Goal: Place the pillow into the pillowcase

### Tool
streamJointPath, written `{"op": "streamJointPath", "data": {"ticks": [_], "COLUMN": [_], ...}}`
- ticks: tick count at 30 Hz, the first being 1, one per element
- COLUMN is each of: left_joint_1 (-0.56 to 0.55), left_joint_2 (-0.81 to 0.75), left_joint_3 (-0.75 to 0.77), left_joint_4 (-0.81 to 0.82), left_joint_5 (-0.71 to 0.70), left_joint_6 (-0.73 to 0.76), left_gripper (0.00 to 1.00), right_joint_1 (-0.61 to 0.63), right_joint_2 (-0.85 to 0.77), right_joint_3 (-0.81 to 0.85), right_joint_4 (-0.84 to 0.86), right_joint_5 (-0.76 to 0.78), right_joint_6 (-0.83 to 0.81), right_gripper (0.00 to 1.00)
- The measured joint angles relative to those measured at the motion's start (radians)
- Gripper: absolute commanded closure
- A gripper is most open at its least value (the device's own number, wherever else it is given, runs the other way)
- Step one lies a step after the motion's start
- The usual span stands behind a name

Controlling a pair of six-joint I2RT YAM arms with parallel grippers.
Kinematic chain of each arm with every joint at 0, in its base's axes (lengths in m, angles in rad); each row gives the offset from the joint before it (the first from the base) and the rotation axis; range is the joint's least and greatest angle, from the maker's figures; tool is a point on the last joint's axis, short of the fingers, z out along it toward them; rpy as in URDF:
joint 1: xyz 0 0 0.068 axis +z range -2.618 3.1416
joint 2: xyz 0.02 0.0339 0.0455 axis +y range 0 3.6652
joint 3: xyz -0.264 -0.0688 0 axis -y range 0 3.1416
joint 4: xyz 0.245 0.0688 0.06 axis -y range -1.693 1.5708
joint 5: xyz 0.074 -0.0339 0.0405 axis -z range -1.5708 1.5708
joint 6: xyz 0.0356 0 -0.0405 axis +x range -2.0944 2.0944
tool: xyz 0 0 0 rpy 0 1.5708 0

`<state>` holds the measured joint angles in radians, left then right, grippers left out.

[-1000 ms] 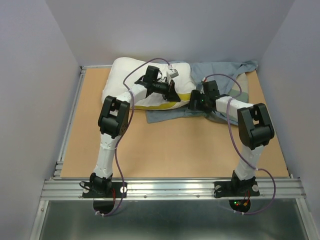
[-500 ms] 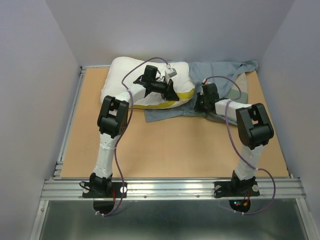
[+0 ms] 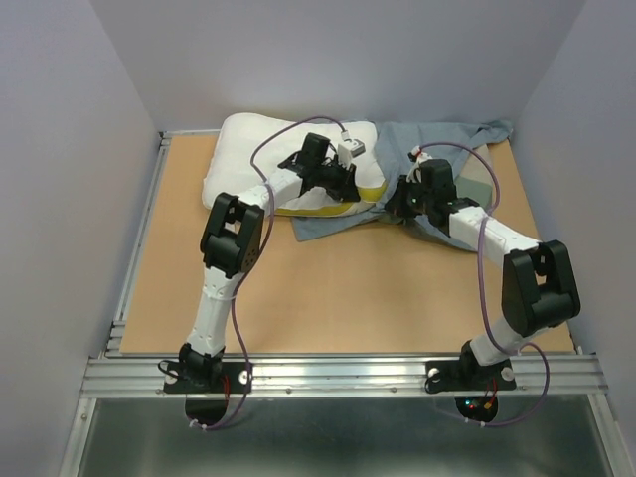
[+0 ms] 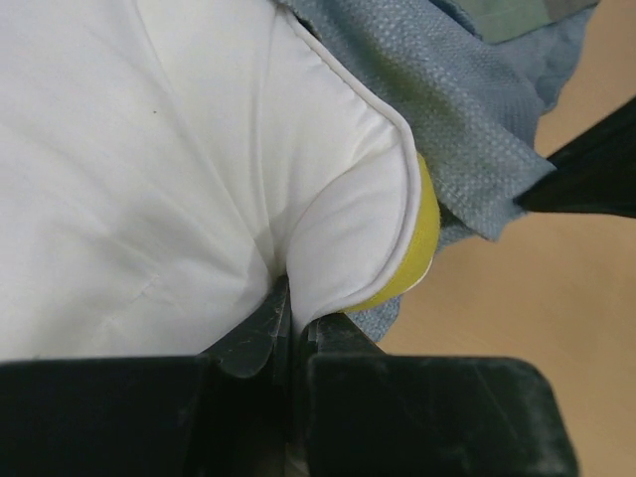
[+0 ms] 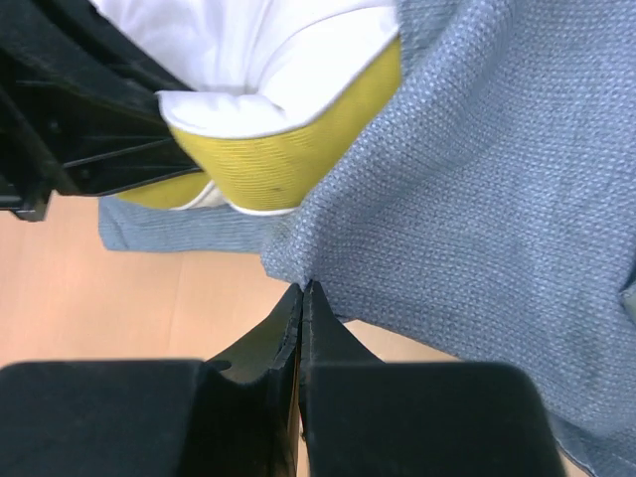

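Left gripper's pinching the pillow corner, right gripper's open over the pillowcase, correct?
Not quite. The right gripper is shut, pinching a fold of the pillowcase, as the right wrist view shows. The left gripper does pinch the pillow corner.

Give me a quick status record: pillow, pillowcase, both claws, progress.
pillow: white, at the far side of the table, yellow-banded end against the pillowcase
pillowcase: grey-blue, crumpled to the pillow's right, one layer under the yellow end
left claw: shut on white pillow fabric near the yellow corner
right claw: shut on the pillowcase's edge
progress: pillow mostly outside the case
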<state>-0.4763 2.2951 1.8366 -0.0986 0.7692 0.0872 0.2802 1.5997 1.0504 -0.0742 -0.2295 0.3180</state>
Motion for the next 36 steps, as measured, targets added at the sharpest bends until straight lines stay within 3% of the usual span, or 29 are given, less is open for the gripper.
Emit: {"op": "streamJointPath", "data": {"ticks": [8,18,19,25,33,35,36], "left_joint_1": [-0.09,-0.12,-0.12,-0.125,-0.196,-0.208,-0.209], "left_joint_2": [0.004,0.079,0.079,-0.004,-0.091,-0.114,-0.118], "left_joint_3": [0.031,0.144,0.144,-0.028,-0.191,-0.255,-0.265], "left_joint_4": [-0.051,-0.092,-0.09,0.081,0.111,0.13,0.134], "left_joint_5": [-0.158,-0.172,-0.183,-0.203,-0.297,-0.309,-0.309], "left_joint_6": [0.027,0.028,-0.041,-0.234,-0.112,-0.077,-0.071], "left_gripper": [1.0,1.0,1.0,1.0,1.0,0.94,0.85], "right_joint_1": [-0.014,-0.018,-0.018,-0.018,-0.05,-0.07,-0.076], "right_joint_2": [-0.047,-0.121,-0.122,-0.134,-0.152,-0.152,-0.152], "right_joint_3": [-0.07,-0.178,-0.181,-0.183,-0.182,-0.181,-0.181], "right_joint_4": [0.0,0.006,0.008,0.003,-0.049,-0.065,-0.075], "right_joint_5": [-0.077,-0.198,-0.212,-0.255,-0.259,-0.27,-0.285], "right_joint_6": [-0.008,-0.004,-0.003,0.004,0.001,0.003,0.004], "right_gripper": [0.99,1.0,0.99,1.0,0.99,1.0,1.0]}}
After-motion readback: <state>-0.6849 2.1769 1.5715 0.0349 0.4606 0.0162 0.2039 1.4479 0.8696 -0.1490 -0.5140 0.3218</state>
